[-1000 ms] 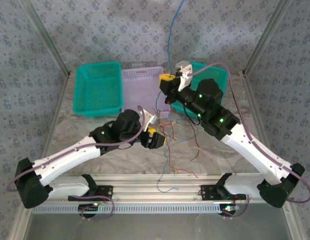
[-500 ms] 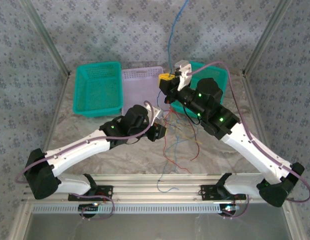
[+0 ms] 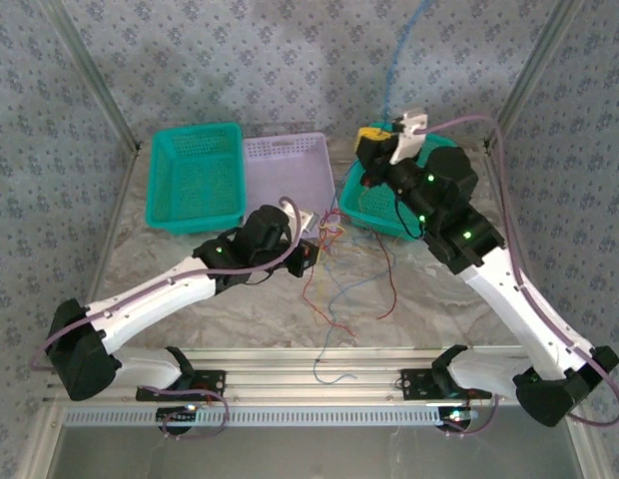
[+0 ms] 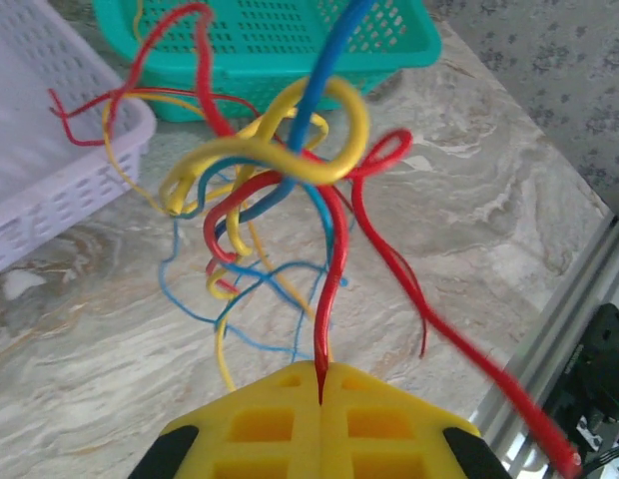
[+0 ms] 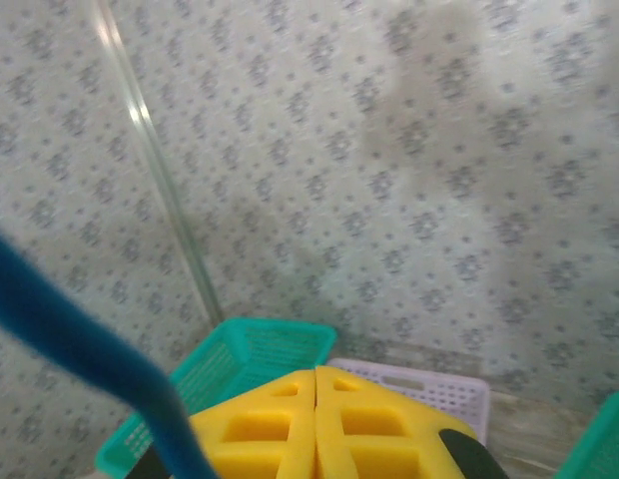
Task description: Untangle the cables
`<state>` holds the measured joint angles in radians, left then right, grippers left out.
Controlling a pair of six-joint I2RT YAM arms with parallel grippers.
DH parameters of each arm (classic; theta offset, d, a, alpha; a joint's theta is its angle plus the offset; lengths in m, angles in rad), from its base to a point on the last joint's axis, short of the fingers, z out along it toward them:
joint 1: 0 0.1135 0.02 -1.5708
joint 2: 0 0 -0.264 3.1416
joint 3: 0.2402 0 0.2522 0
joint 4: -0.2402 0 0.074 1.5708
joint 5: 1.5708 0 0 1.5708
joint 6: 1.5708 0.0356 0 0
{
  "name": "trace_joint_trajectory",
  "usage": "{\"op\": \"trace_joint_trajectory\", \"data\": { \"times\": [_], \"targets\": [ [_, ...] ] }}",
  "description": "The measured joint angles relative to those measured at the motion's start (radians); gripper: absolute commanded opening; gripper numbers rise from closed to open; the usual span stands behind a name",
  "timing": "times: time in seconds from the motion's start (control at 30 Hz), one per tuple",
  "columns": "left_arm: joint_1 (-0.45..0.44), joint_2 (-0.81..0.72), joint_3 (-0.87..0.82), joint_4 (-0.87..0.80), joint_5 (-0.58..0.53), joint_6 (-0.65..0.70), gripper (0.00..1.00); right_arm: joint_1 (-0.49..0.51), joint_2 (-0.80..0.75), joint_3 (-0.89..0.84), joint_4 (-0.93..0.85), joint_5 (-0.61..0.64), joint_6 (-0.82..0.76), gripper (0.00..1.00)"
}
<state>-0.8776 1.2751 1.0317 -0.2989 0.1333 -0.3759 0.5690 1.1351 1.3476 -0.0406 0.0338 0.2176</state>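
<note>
— Well, how is the left claw (image 4: 320, 394)?
— Clamped tight on one red cable (image 4: 329, 299), right where its yellow halves meet. Beyond it the cables (image 4: 280, 170) hang in a knot of red, yellow and blue above the marble table (image 4: 469, 220), between a lilac basket (image 4: 50, 190) and a teal basket (image 4: 270, 40)
— And the right claw (image 5: 316, 399)?
— Jaws pressed together. A blue cable (image 5: 80, 344) runs past its left side; whether it is nipped I cannot tell
</note>
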Motion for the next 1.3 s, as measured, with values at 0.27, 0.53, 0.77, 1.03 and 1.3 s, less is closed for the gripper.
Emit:
{"op": "trace_joint_trajectory", "data": {
  "times": [0.27,0.53,0.77,1.03,1.3],
  "targets": [
    [0.000,-0.068,0.000,-0.100,-0.041,0.016,0.00,-0.121,-0.063,-0.002,-0.054,0.039,0.049,0.00],
    [0.010,-0.095,0.042,-0.206,-0.125,0.019,0.00,-0.214,-0.097,-0.008,-0.127,0.068,0.102,0.00],
    [0.094,-0.102,0.071,-0.272,-0.133,0.019,0.00,-0.257,-0.147,-0.030,-0.166,0.099,0.133,0.00],
    [0.218,-0.142,-0.008,-0.558,-0.176,0.022,0.00,-0.354,-0.229,-0.031,-0.070,0.249,0.165,0.00],
    [0.248,-0.239,-0.023,-0.599,-0.142,0.043,0.00,-0.361,-0.163,0.003,-0.007,0.132,0.229,0.00]
  ]
}}
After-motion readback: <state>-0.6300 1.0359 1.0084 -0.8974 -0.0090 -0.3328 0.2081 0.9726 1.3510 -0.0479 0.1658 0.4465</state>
